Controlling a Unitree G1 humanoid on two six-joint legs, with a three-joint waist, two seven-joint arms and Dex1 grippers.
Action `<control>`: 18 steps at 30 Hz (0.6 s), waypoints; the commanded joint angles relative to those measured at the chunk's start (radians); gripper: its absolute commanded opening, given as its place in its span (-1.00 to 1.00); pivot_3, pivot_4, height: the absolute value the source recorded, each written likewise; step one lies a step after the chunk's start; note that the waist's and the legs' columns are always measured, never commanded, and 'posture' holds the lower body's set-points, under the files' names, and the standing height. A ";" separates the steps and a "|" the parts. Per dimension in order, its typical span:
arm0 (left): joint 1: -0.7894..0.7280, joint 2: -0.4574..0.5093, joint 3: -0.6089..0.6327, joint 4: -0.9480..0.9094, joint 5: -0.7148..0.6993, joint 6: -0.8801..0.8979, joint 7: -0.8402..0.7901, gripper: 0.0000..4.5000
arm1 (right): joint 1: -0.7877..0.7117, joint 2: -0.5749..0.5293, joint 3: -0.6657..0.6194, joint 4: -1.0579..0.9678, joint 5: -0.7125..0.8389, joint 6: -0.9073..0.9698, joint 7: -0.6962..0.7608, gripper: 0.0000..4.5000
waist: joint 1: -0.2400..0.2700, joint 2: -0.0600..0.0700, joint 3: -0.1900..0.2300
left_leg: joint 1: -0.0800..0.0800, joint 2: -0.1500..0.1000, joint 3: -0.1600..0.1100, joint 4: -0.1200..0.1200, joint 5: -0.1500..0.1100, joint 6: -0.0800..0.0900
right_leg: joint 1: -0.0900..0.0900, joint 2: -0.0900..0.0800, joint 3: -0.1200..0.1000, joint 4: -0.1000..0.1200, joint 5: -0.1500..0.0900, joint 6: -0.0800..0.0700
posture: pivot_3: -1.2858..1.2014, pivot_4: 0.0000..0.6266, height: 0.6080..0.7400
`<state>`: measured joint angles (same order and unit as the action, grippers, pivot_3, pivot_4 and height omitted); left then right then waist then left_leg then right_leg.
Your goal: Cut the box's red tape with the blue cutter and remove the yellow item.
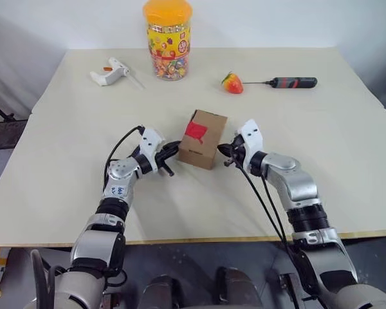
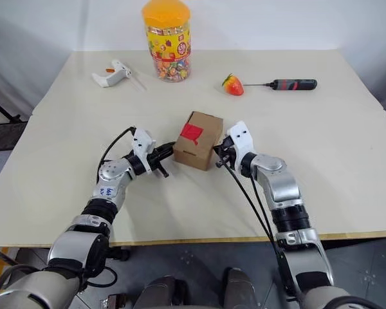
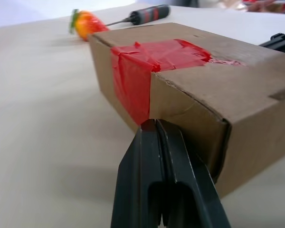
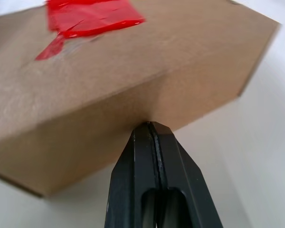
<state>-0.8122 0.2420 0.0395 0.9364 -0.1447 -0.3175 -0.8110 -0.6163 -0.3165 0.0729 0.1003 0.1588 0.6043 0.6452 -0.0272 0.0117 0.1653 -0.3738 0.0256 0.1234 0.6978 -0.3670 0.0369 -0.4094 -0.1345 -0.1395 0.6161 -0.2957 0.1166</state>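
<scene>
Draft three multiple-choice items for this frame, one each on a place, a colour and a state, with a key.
1. Where is the box relative to the two grippers?
A. Between them
B. Left of both
C. Behind the candy jar

2. What colour is the tape on the box?
A. Blue
B. Red
C. Yellow

3. How do the right gripper's fingers stand?
A. Wide open
B. Shut on a screwdriver
C. Shut, tips at the box's side

Key:
1 A, the left gripper is at the box's left side and the right gripper at its right.
2 B, a bright red patch covers the top and folds over one edge.
3 C, the right wrist view shows the fingers pressed together at the cardboard.
</scene>
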 commanded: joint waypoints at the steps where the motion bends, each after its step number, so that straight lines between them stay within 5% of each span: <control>1: -0.011 -0.067 -0.058 -0.061 -0.009 0.012 -0.112 -0.98 | 0.001 0.017 0.093 -0.217 0.071 0.088 0.068 -0.99 | 0.000 0.000 0.000 | 0.000 0.000 0.000 0.000 0.000 0.000 | 0.000 0.000 0.000 0.000 0.000 0.000 | 0.03 -0.52 1.00; 8: 0.019 -0.069 -0.072 -0.124 -0.016 0.050 -0.150 -0.98 | 0.043 -0.039 0.123 -0.519 0.139 0.342 0.089 -0.99 | 0.001 -0.001 0.001 | 0.000 0.000 0.001 0.001 0.000 0.000 | 0.000 0.000 0.001 0.000 0.000 0.000 | 0.03 -0.52 1.00; 18: 0.135 0.070 -0.023 -0.303 -0.051 0.145 -0.151 -0.98 | 0.001 -0.166 0.007 -0.617 0.142 0.348 0.088 -0.99 | 0.000 -0.003 0.002 | 0.000 -0.005 0.001 0.001 0.000 0.000 | -0.001 0.000 0.001 0.000 0.000 0.000 | 0.03 -0.52 1.00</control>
<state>-0.6935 0.3094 0.0333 0.7175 -0.1810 -0.1955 -0.9322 -0.5771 -0.4693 0.1217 -0.4628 0.2695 0.9804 0.7182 -0.0274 0.0084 0.1673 -0.3741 0.0206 0.1238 0.6989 -0.3670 0.0369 -0.4103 -0.1350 -0.1383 0.6159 -0.2957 0.1166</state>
